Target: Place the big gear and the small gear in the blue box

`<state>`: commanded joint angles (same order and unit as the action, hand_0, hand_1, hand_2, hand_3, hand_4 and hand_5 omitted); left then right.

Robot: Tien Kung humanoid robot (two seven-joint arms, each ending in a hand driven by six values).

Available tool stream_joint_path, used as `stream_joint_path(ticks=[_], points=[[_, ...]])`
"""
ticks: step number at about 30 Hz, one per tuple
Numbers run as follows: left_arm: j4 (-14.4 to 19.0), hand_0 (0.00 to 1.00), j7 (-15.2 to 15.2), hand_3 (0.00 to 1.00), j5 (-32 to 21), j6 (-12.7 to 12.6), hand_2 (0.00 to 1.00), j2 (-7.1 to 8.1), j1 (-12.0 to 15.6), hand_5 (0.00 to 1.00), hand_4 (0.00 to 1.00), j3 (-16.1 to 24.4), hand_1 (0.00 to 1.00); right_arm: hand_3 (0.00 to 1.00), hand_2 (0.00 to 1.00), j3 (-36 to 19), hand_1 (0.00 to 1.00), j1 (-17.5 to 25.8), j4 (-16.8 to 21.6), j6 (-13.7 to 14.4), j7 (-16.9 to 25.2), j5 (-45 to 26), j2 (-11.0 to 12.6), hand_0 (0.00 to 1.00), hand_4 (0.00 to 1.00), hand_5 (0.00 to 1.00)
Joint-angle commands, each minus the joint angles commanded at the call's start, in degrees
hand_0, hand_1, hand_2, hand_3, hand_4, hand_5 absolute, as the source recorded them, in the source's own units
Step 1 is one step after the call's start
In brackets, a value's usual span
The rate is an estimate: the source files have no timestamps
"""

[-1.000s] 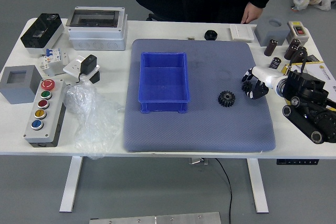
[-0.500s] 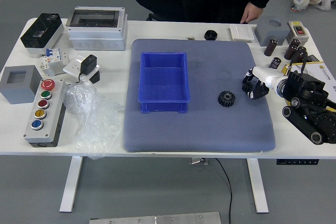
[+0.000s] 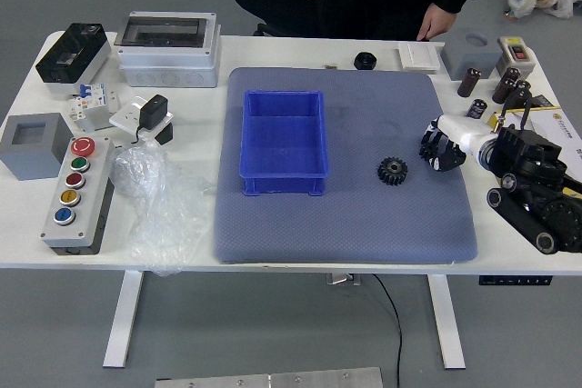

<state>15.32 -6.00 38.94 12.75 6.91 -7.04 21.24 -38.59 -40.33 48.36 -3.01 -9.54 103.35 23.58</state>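
My right hand [image 3: 441, 147] reaches in from the right, low over the right part of the grey-blue mat. Its black fingers are curled around the small black gear, which they now hide almost entirely. Just left of the fingertips, the other black toothed gear [image 3: 392, 171] lies flat on the mat and apart from the hand. The blue box [image 3: 284, 138] stands open-topped on the left half of the mat, and its floor shows bare. My left arm is out of view.
Behind the mat stand a black round part [image 3: 365, 61] and dark cylinders [image 3: 469, 83]. A button panel [image 3: 78, 193], plastic bag [image 3: 159, 211] and grey box [image 3: 36, 145] occupy the left side. A person sits at the far side, one hand [image 3: 436, 22] at the table edge.
The right hand's fingers have closed in around the small gear, which showed between them earlier. The forearm has shifted slightly. The other gear and the box have stayed put.
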Motion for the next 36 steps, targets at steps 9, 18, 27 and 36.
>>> stream_joint_path(ticks=[9, 18, 27, 36], points=[[0.0, 0.861, 0.0, 0.785, -0.1, 0.0, 0.829, 0.01, 0.0, 0.375, 0.598, -0.2, 0.832, 0.607, 0.529, 0.2, 0.408, 0.1, 0.0, 1.3, 0.0, 0.4, -0.2, 0.493, 0.555, 0.084], [0.0, 0.86, 0.0, 0.784, 0.0, 0.0, 0.829, 0.15, 0.0, 0.373, 0.597, -0.2, 0.831, 0.6, 0.515, 0.3, 0.398, -0.3, 0.9, 1.4, -0.1, 0.6, 0.5, 0.504, 0.522, 0.08], [0.0, 0.86, 0.0, 0.784, 0.1, 0.0, 0.829, 0.38, 0.0, 0.374, 0.597, -0.1, 0.831, 0.601, 0.513, -0.1, 0.397, -0.9, 2.5, 1.1, -0.4, 1.3, 1.8, 0.513, 0.516, 0.074], [0.0, 0.86, -0.1, 0.783, 0.2, 0.0, 0.829, 0.68, 0.1, 0.373, 0.597, 0.4, 0.83, 0.6, 0.512, -1.7, 0.398, -1.6, 5.9, 0.6, -1.1, 2.3, 3.7, 0.528, 0.492, 0.051]])
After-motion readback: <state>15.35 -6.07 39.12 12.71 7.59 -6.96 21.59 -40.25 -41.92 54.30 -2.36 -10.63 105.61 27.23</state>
